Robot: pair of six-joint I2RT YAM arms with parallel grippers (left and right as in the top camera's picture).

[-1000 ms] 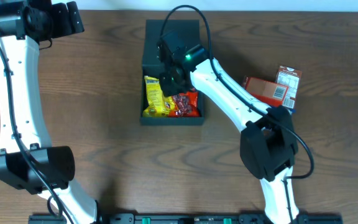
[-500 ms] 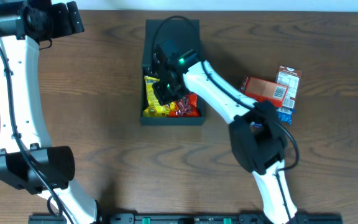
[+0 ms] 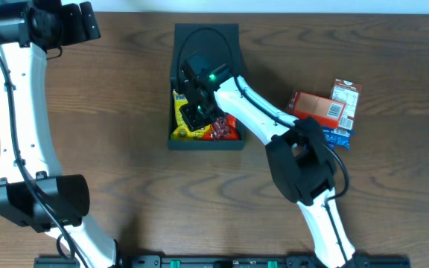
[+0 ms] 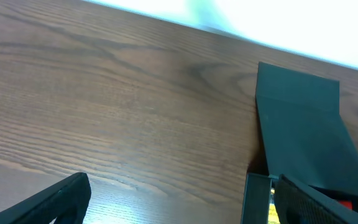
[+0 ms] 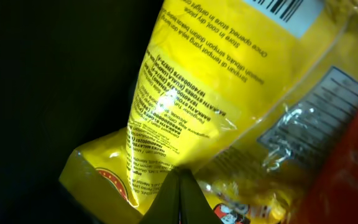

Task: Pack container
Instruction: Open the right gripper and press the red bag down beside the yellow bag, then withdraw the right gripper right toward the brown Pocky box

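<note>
The container (image 3: 205, 144) is a dark green-black box with its flap lid open at the far side. Inside lie a yellow snack packet (image 3: 181, 123) and a red packet (image 3: 229, 129). My right gripper (image 3: 193, 112) is down inside the box, its fingertips shut together and pressed on the yellow packet (image 5: 216, 81) in the right wrist view (image 5: 180, 177). The red packet (image 5: 356, 180) lies at the right there. My left gripper (image 3: 73, 22) is open and empty at the far left, away from the box; its wrist view (image 4: 188, 208) shows the lid (image 4: 300, 118).
An orange-red snack carton (image 3: 315, 109) lies on the table right of the box, with another printed packet (image 3: 345, 99) and a blue one (image 3: 339, 136) beside it. The right arm reaches over the box's right wall.
My right gripper has moved left and towards the near side inside the box, onto the yellow packet. The left arm has not moved.
</note>
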